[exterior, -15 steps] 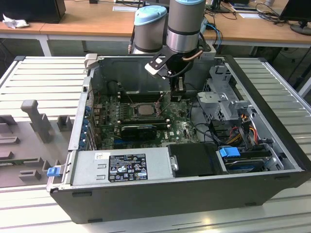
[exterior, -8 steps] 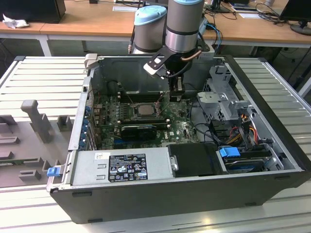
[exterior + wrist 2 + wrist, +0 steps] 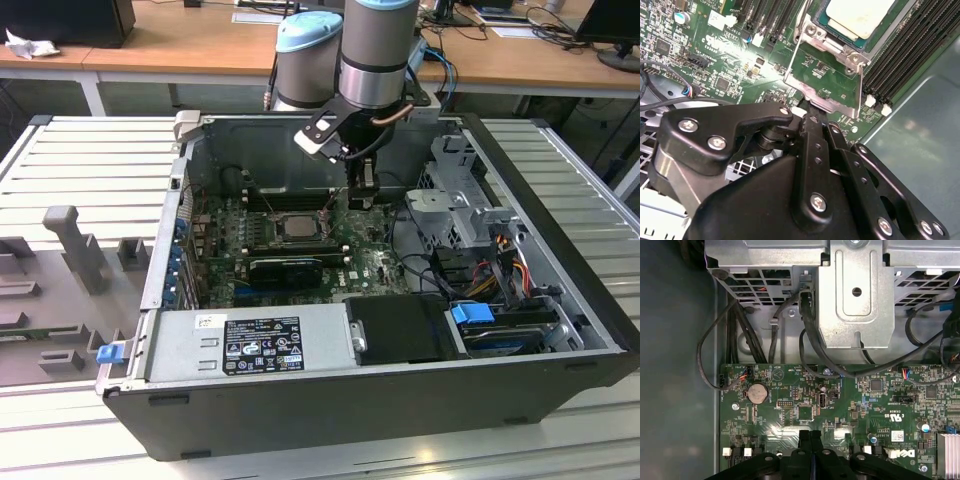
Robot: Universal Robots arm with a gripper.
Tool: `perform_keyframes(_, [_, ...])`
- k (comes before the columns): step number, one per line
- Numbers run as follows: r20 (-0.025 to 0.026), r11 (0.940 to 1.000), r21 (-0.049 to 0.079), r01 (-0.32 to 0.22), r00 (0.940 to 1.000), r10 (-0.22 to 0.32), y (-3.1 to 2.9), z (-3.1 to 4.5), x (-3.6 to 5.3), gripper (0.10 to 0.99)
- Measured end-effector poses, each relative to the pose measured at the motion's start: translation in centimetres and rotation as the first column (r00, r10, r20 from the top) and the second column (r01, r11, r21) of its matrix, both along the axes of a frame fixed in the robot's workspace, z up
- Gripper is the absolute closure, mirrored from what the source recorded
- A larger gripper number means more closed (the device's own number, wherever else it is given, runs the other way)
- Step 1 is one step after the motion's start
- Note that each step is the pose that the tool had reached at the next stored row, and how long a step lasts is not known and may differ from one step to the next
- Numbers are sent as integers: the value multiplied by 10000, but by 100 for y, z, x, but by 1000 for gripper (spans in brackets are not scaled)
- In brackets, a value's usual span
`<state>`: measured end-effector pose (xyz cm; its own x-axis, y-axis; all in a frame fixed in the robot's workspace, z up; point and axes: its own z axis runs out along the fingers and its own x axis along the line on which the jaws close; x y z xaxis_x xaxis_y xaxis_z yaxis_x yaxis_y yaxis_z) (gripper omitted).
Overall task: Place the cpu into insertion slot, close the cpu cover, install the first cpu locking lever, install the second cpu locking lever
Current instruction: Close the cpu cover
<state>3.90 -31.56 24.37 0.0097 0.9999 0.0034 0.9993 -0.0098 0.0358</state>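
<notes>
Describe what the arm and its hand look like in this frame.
The arm is a grey metal tube with pale blue joint caps; a brownish cable loops at its wrist beside a white-faced black module. The hand is matte black, built of flat linkage bars pinned with silver screws, tapering to two slim fingers.

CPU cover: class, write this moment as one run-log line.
cpu: seated in insertion slot | cpu cover: open, not closed | gripper: shut, tip at cover's free edge

Open computer case (image 3: 350, 400) sat on slatted table (image 3: 90, 150); inside, power supply (image 3: 200, 345) at 6 o'clock, drive cage (image 3: 450, 200) at 3 o'clock.
</notes>
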Motion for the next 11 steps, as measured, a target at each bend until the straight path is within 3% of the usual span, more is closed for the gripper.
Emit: perform_keyframes(11, [0,10000,0,0,10000,0,0,0,-76,980])
